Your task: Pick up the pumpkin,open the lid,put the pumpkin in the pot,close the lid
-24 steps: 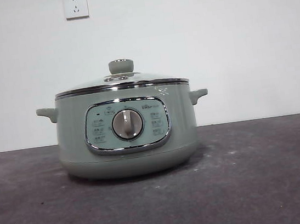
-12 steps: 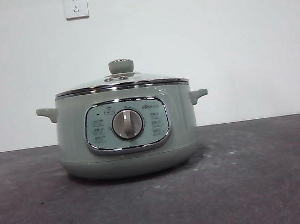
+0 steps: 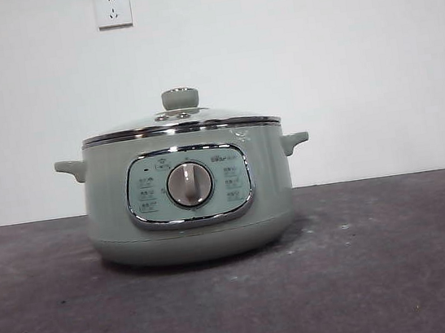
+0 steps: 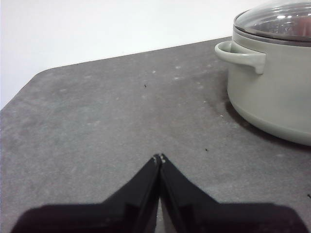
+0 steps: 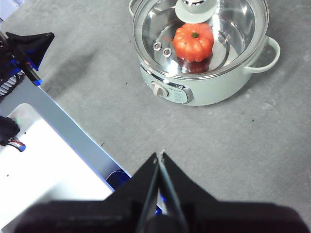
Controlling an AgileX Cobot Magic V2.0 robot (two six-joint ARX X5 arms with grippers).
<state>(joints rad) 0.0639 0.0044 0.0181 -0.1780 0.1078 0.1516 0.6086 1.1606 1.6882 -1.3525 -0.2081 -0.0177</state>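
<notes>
- Already the pumpkin [image 5: 193, 41] sits inside the pot [image 3: 193, 220], seen through the glass from the right wrist view; the front view cannot show it.
- Lid [image 3: 180, 123] rests level on the pot's rim, knob upright, so the closing step looks finished.
- Left hand [image 4: 159, 158] is pinched together and empty, low over the bare surface [image 4: 107, 111] beside the pot's side handle, clear of it.
- Right hand [image 5: 160, 156] is likewise pressed together with nothing in it, high above the surface in front of the pot, well apart.
- Both seem parked away because nothing is left to hold; I judge the task complete.
</notes>
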